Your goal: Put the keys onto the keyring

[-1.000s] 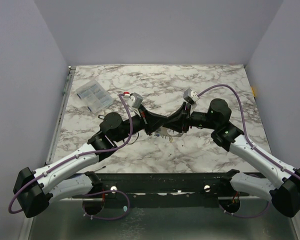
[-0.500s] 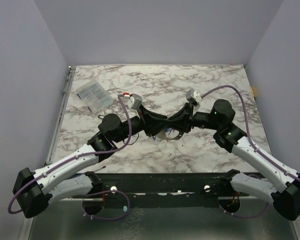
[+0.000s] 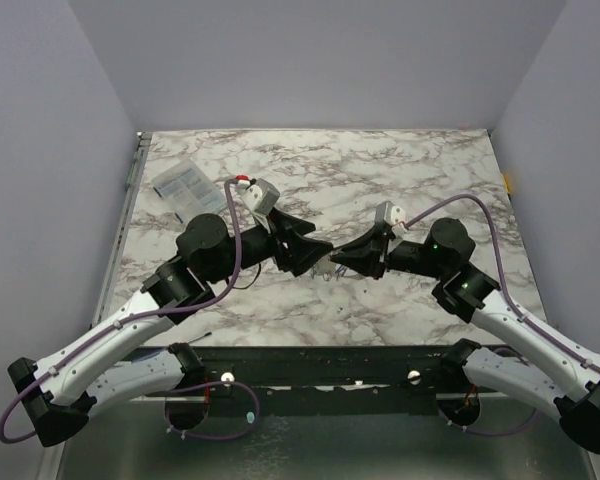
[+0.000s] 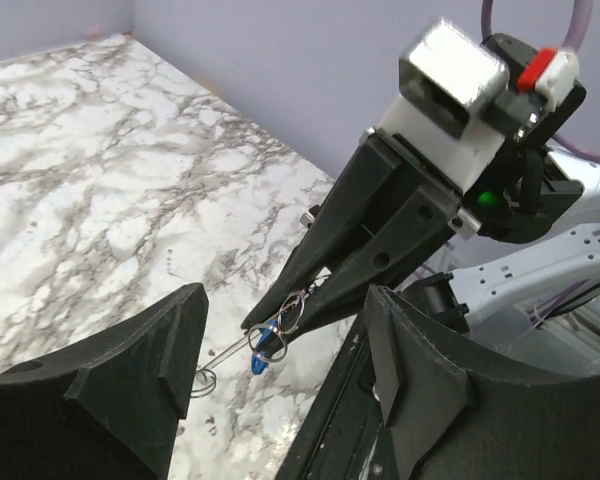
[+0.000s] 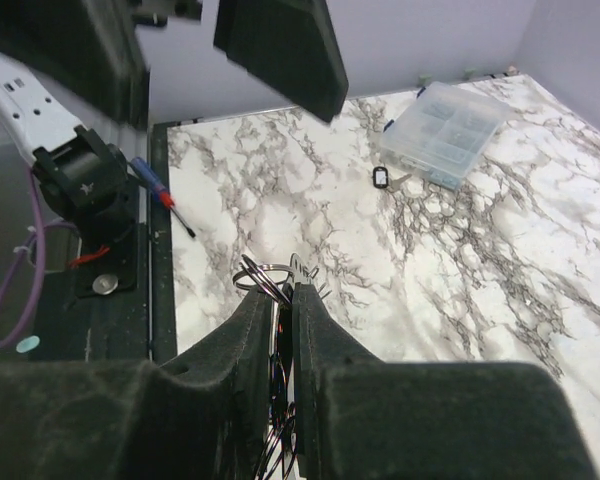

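Gripping the keyring: right gripper pinched, left gripper open

Top view: both arms reach toward the middle of the marble table (image 3: 430,170), and their grippers face each other tip to tip. The left gripper (image 3: 310,252) and the right gripper (image 3: 348,256) are near each other but apart.

Right gripper: the jaws are almost closed, with only a narrow slit between them. The keyring (image 5: 260,272) is pinched in that slit, and its wire loops stick out past the fingertips. In the left wrist view, a blue key (image 4: 263,352) hangs from the ring just below the right gripper's tips, above the marble. More keys seem to sit deeper between the right fingers, too dark and small to tell colours.

Left gripper: the jaws are spread wide and hold nothing. Its two fingers (image 4: 130,385) stand on either side of the ring without touching it.

Other items: a clear plastic box (image 3: 187,188) lies at the far left of the table, well away from both grippers. A screwdriver (image 5: 160,198) with a blue and red handle lies at the table's near edge.
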Available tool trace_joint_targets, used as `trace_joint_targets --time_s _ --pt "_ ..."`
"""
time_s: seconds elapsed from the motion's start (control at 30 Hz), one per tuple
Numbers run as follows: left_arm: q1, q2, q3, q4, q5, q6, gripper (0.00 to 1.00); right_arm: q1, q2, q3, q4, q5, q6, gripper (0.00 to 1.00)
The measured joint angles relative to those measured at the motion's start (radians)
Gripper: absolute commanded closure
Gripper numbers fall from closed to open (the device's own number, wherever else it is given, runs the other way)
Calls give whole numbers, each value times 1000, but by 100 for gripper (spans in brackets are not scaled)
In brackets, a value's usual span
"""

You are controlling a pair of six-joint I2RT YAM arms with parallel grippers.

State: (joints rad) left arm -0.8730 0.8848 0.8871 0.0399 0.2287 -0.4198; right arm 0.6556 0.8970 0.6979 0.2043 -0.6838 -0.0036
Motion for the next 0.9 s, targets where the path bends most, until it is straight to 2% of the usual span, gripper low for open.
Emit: trace_joint_targets --time_s 0.2,0.43,0.7,0.9 --pt "0 4 184 -243 0 117 42 86 -32 -60 6 100 -146 99" --pt "0 50 282 -436 29 219 47 105 -92 -111 24 133 -230 99" --pt "0 123 298 -514 109 254 56 105 -116 -114 33 105 -237 99" --pt "-5 123 301 -514 156 254 57 105 -197 -151 97 -47 -224 99"
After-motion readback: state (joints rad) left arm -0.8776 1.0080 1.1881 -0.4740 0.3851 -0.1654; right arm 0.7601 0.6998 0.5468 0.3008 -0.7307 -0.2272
